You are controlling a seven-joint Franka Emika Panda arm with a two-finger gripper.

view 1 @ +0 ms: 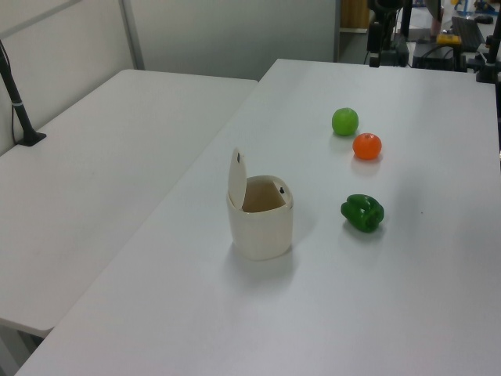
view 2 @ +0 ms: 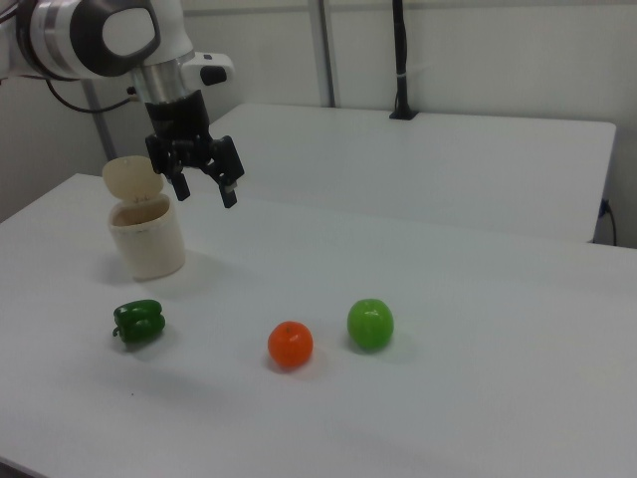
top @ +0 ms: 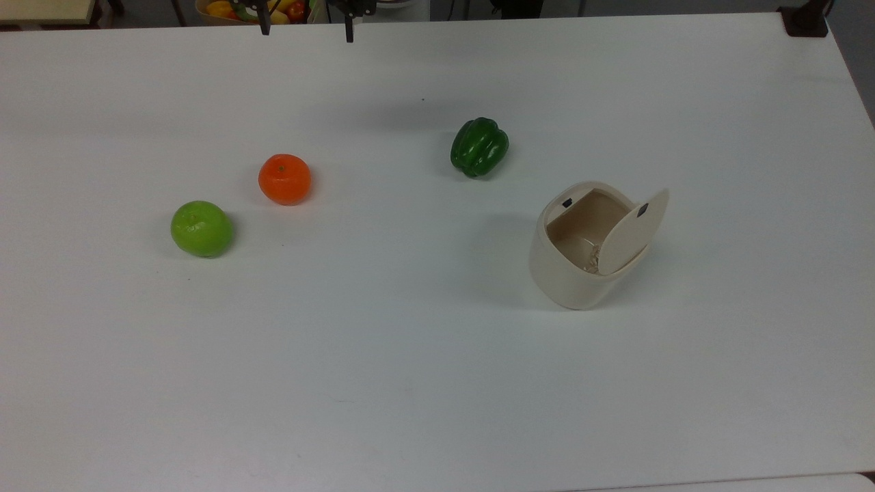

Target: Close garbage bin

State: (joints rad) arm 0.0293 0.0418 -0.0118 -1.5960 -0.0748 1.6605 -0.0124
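In the right view we see the arm reaching in from the right view's upper left, its white wrist bent so that the black gripper (view 2: 206, 188) points down over the white table (view 2: 448, 299). Its two fingers are spread wide apart with nothing between them, and they hang well above the tabletop. In that same view the gripper sits just to the right of the garbage bin (view 2: 147, 239) and higher than its rim, not touching it. In the top view we make out the two dark fingertips (top: 264, 27) poking in at the upper edge, widely parted, far from the bin. The garbage bin (top: 581, 253) stands upright on the table toward the top view's right, its lid (top: 632, 232) swung up on the hinge and standing nearly on edge, so the cream interior is exposed; a small black mark shows on the lid and another on the inner rim. In the left view the lid rises at the bin's left side. A green bell pepper (top: 479, 147) lies near the bin, while an orange (top: 284, 179) and a green apple (top: 202, 229) rest close together, well apart from it.
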